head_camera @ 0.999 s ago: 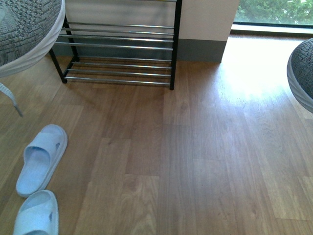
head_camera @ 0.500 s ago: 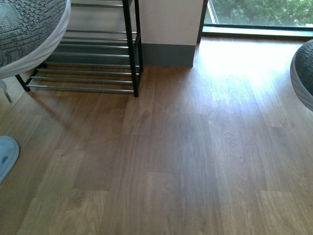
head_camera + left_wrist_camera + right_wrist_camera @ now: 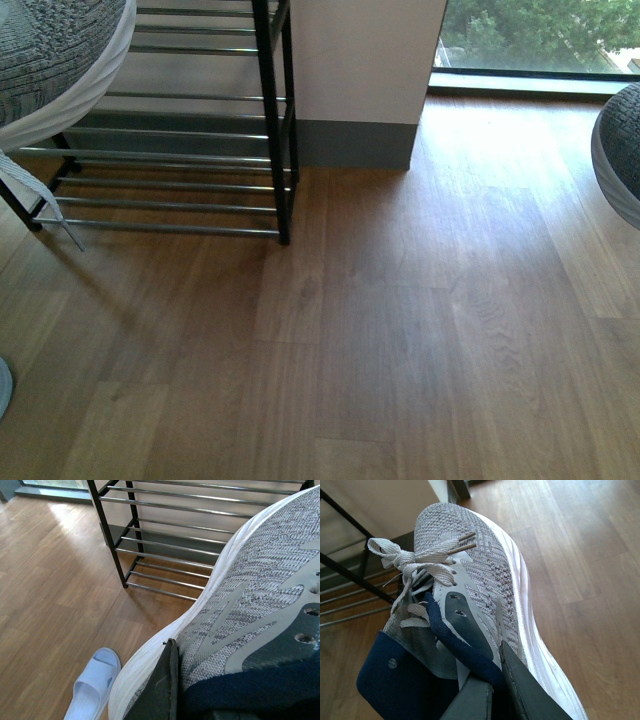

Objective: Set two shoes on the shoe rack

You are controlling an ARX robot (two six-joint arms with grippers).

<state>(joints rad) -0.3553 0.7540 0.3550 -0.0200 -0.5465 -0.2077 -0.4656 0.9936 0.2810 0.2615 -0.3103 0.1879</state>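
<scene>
Holds both shoes aloft, neither on the shoe rack (image 3: 270, 120) yet. Grips the left shoe (image 3: 260, 595) in the left gripper (image 3: 172, 690), one dark finger pressed on the knit side near the navy collar, above the floor (image 3: 400, 330) just in front of the rack's lower tiers. Clamps the right shoe (image 3: 480, 580) in the right gripper (image 3: 495, 690) at the navy collar, laces hanging loose, well to the right of the rack over bare floor. Shows nothing resting on the chrome rods (image 3: 170, 205) of any visible tier. Leaves, by judgement, the whole placing to do: bringing each shoe over a tier, lowering the sole flat across the rods, letting go. Counts the pale blue slipper (image 3: 92, 685) on the floor below the left shoe as no part of the job
</scene>
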